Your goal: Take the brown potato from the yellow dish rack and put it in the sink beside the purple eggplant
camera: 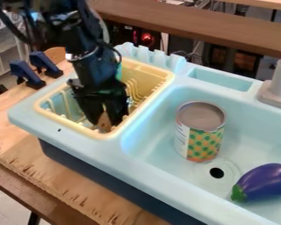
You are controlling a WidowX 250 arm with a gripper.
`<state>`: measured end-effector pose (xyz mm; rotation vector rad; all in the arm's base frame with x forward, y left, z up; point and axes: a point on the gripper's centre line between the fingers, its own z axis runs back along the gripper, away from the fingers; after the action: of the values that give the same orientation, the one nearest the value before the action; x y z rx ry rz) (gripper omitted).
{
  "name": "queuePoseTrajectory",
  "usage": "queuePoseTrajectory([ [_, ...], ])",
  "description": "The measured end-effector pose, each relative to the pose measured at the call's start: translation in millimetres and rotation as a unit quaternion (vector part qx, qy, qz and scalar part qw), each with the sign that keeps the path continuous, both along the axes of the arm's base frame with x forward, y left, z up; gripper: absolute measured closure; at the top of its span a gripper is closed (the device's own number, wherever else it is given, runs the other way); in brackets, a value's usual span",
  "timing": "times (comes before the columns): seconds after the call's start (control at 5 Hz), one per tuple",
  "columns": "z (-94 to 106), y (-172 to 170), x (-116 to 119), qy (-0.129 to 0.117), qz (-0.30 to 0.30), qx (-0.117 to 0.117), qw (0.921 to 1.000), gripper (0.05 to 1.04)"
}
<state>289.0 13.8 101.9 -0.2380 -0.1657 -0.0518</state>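
The black gripper (105, 118) hangs down inside the yellow dish rack (42, 107), at the left end of the light blue toy sink. A small brown thing (104, 123) shows at the gripper's lower end, low in the rack; whether it is held cannot be made out. The arm hides part of the rack's middle. In the basin, a can (203, 143) with a green and orange pattern stands upright. A purple eggplant (266, 180) with a green end lies in the basin's lower right, near the drain.
The sink's rim (122, 154) separates rack and basin. A grey faucet (279, 85) rises at the right edge. Dark blue clamps (27, 74) sit on the wooden table (78, 186) at the upper left. A wooden beam (196, 26) runs behind the sink.
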Motion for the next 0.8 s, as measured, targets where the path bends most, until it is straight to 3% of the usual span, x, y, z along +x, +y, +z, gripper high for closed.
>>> queuePoseTrajectory([
  [0.2, -0.3, 3, -6, -0.008, 0.008, -0.019, 0.9998, 0.444],
  [0.6, 13.6, 2, -2, -0.022, -0.019, -0.023, 0.9993, 0.501],
  [0.8, 60.6, -5, 8, -0.065, -0.047, 0.004, 0.9968, 0.501],
])
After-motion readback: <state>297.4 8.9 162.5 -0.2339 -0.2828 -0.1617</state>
